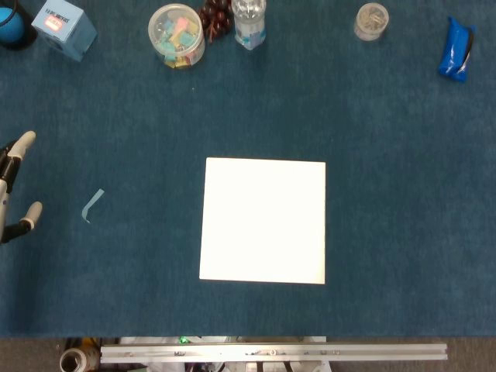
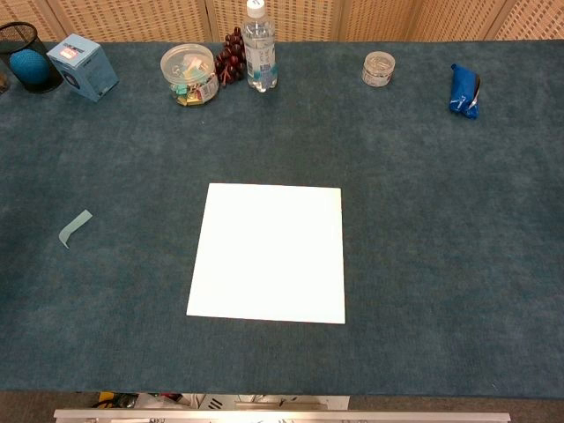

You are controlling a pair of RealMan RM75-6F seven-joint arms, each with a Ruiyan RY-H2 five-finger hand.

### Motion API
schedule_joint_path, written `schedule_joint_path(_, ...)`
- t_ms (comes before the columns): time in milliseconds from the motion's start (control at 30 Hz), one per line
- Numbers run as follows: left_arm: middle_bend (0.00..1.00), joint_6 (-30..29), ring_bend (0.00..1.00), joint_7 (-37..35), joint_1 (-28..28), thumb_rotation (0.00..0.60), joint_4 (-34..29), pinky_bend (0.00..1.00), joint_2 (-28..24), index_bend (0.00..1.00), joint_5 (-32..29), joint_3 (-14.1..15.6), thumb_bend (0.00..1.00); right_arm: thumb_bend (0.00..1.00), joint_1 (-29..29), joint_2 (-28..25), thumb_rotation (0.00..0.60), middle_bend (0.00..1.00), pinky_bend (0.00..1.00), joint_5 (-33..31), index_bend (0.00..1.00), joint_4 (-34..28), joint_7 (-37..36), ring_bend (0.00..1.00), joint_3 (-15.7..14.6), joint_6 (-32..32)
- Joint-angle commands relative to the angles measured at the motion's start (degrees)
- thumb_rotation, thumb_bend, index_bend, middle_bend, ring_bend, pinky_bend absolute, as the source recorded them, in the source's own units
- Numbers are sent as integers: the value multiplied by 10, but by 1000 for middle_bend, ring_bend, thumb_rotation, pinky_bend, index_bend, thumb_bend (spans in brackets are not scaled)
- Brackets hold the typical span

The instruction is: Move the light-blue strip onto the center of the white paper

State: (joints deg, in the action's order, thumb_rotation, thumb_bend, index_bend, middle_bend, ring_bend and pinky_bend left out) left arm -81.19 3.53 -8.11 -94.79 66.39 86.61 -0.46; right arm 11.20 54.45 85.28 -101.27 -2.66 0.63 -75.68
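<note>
The light-blue strip (image 1: 92, 204) lies flat on the blue cloth to the left of the white paper (image 1: 263, 221). The chest view shows the same strip (image 2: 74, 227) and the paper (image 2: 269, 253), well apart from each other. My left hand (image 1: 15, 186) shows only at the left edge of the head view, fingers spread and holding nothing, some way left of the strip. The chest view does not show it. My right hand is in neither view.
Along the far edge stand a light-blue box (image 1: 63, 27), a round tub of coloured clips (image 1: 177, 35), dark grapes (image 1: 216, 17), a water bottle (image 1: 249, 22), a small clear jar (image 1: 371, 21) and a blue pouch (image 1: 456, 49). A black mesh cup (image 2: 24, 55) holds a blue ball.
</note>
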Motion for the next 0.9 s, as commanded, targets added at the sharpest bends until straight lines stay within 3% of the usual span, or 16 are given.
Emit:
schedule_joint_path(33,183,-1,210,0,0,600,0,172,1,82,0,0,270,125,2,-5,600,263,128,0,30,-3,3,138,2,3)
schedule_joint_path(300,200,6,226,-5,-3,600,-2,184,-3,133,2,1,270,124,8,-15,600,263,128,5,32,-19,11,159,11,4)
schedule_joint_path(400,227,18,246,-8,-9,600,-4,273,-9,183,3,1,270,125,10,-17,600,270,132,4,42,-22,10,160,18,0)
schedule_joint_path(533,304,43,342,-5,-23,600,-14,397,-21,268,-1,1,270,124,13,-15,600,297,166,7,71,-19,10,192,27,-9)
schedule_joint_path(900,517,110,576,43,-56,600,-21,720,-9,368,-36,-1,269,125,14,-10,600,315,191,9,90,-14,3,214,26,-1)
